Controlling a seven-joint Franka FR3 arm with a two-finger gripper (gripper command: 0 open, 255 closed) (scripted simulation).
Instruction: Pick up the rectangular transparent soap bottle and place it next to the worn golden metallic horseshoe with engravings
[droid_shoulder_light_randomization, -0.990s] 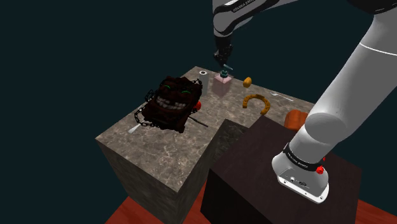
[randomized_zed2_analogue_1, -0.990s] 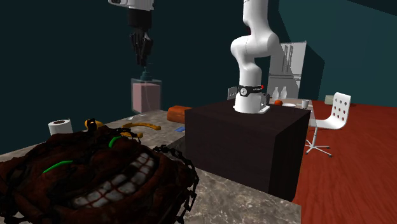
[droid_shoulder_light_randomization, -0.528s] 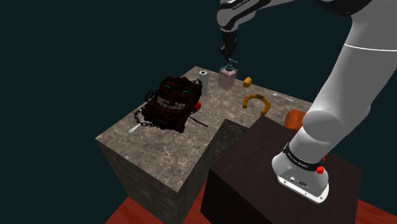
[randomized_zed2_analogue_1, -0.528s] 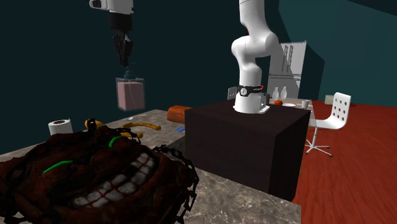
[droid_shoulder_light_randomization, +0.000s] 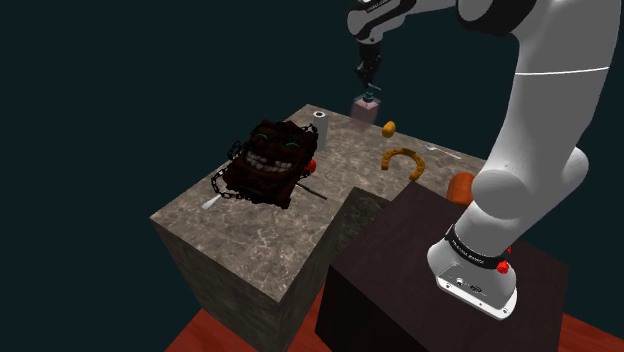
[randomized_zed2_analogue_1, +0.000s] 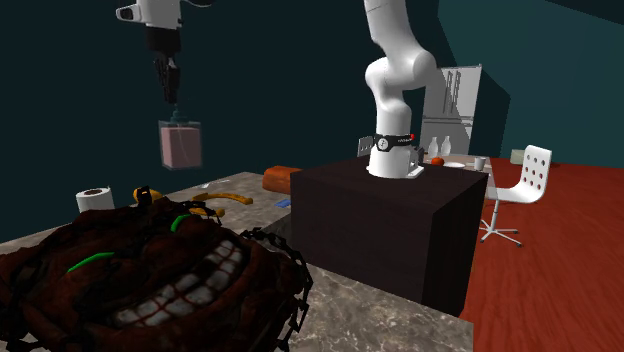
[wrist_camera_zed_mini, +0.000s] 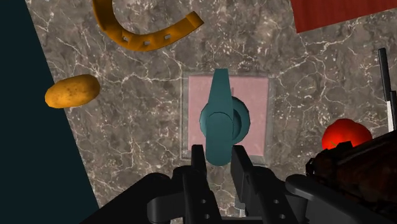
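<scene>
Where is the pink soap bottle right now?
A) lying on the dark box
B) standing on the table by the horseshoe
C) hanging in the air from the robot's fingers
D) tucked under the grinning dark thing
C: the fingers clasp the teal pump, and the bottle hangs clear above the table.

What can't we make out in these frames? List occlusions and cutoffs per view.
Wrist view: the horseshoe is cut off by the picture's edge; the red ball sits partly behind the dark mask; the pump head covers the middle of the soap bottle.
Shoulder view: the horseshoe's engravings are too small to read; the orange object is partly behind the stand.
</scene>
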